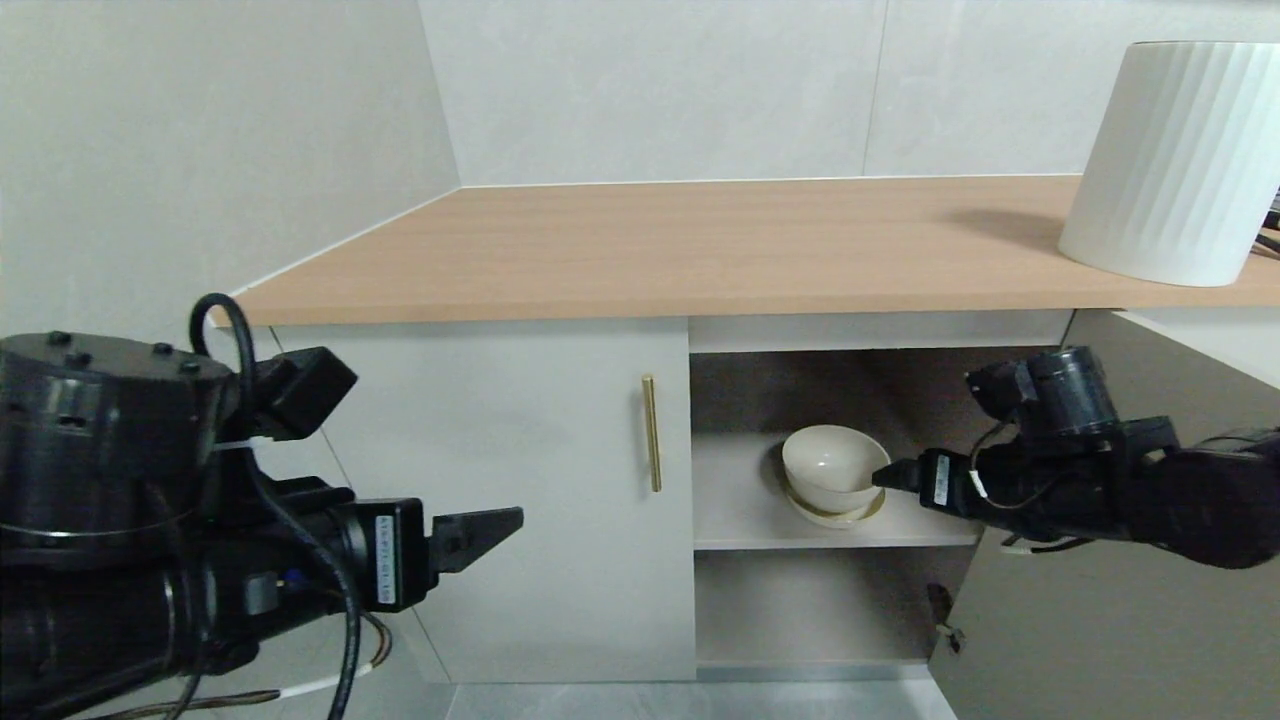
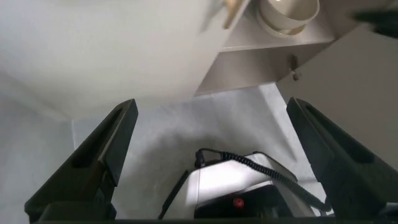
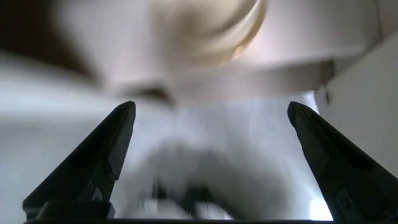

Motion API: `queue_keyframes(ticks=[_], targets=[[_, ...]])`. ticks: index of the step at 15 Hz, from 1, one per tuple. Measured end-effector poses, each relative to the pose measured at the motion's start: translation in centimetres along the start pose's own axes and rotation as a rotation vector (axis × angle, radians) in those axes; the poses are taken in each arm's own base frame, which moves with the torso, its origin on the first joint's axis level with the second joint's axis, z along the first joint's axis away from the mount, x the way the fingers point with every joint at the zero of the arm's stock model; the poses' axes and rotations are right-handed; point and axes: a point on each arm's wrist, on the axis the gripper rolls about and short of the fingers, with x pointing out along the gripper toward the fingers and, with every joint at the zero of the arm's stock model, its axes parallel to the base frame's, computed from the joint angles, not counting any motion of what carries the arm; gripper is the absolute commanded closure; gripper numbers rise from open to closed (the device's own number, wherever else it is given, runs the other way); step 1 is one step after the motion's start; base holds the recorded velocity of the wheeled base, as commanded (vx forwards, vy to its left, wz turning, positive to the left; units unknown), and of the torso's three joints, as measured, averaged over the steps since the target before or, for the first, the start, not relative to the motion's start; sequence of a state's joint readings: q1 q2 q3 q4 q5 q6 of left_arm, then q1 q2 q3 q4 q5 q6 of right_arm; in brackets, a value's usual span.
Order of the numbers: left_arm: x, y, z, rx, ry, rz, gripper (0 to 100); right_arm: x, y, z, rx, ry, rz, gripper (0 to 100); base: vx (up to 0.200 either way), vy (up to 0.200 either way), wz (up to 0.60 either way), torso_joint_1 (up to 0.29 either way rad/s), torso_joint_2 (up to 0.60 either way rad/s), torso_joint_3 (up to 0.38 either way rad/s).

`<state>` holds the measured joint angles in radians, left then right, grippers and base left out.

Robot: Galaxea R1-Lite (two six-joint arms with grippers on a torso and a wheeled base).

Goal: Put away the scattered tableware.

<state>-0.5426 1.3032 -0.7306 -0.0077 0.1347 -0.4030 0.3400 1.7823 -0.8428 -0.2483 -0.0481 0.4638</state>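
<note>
The right gripper reaches into an open cabinet under a wooden counter, its tip at the rim of a cream bowl, at about 4 o'clock in the head view; whether tip and rim actually touch cannot be told. In the right wrist view its jaws stand wide apart, the two dark fingers spread with nothing between them and the bowl a pale blur beyond them. The bowl rests upright, mouth facing up, on a shallow dish of the same cream colour. Both sit on the upper shelf of the cabinet's right-hand compartment, near the shelf's front edge. That compartment's door is swung open at 4 to 5 o'clock, just beside the right arm. The left gripper hangs at 8 o'clock in front of the closed door, well apart from the bowl, pointing toward the slim gold handle. Its jaws are also wide, holding nothing, with floor showing between the fingers in the left wrist view. A white ribbed cylinder stands on the counter at 2 o'clock.
</note>
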Motion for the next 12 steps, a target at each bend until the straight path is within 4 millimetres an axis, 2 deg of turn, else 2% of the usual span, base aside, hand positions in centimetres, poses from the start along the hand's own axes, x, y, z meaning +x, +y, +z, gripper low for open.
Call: queue_keyframes(ticks=[3, 5, 8, 12], targets=[[-1.5, 2.1, 0.3, -0.062, -0.050, 0.026, 0, -6.5, -0.2, -2.3, -0.131, 0.097, 0.071, 0, 0.000, 0.000, 0.00, 0.000, 0.00, 0.000], [-2.3, 2.5, 0.6, -0.076, -0.082, 0.016, 0, -9.3, -0.1, -3.6, -0.188, 0.132, 0.108, 0, 0.000, 0.000, 0.00, 0.000, 0.00, 0.000], [-2.9, 2.5, 0.9, -0.079, -0.109, 0.006, 0, -10.8, 0.0, -4.0, -0.204, 0.101, 0.136, 0, 0.000, 0.000, 0.00, 0.000, 0.00, 0.000], [-2.9, 2.5, 0.9, -0.079, -0.101, -0.013, 0, -11.4, 0.3, -4.2, -0.219, 0.090, 0.157, 0, -0.200, 0.000, 0.00, 0.005, 0.00, 0.005]])
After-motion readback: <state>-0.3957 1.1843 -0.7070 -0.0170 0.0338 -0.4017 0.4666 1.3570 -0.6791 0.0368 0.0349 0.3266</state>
